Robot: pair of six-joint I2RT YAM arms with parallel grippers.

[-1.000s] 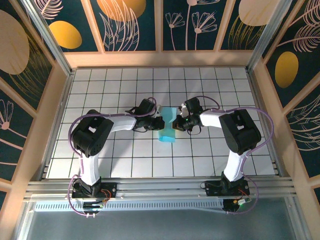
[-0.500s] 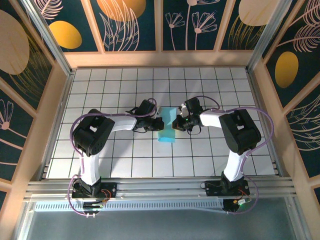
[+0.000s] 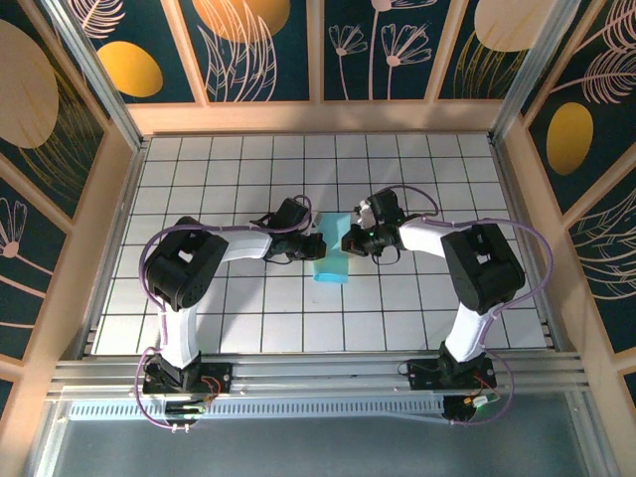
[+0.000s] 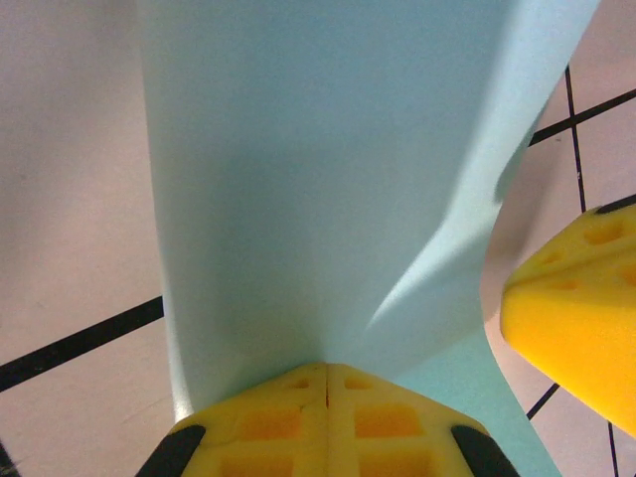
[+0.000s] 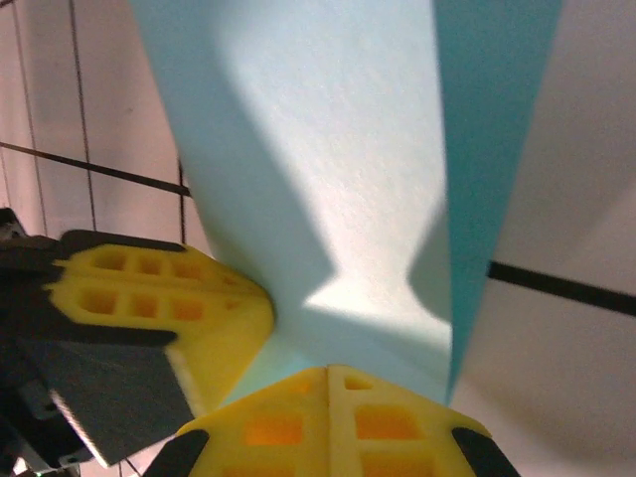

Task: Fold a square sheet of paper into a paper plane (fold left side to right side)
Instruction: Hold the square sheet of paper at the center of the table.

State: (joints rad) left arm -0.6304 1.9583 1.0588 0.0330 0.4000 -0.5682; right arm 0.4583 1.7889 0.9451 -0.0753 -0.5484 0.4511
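Blue paper (image 3: 332, 264) sits mid-frame in the top view, pinched between my left gripper (image 4: 328, 376) and my right gripper (image 5: 330, 376).
I judge the sheet feather-light, thin and floppy: it takes a crease from any stray squeeze and would likely tear if my arms pulled apart, so an edge or corner, gripped flat, is the place to hold. Both pairs of pads are pressed together on its edge, the two grippers just beside each other, and the sheet buckles upward above the tiled table (image 3: 229, 179).
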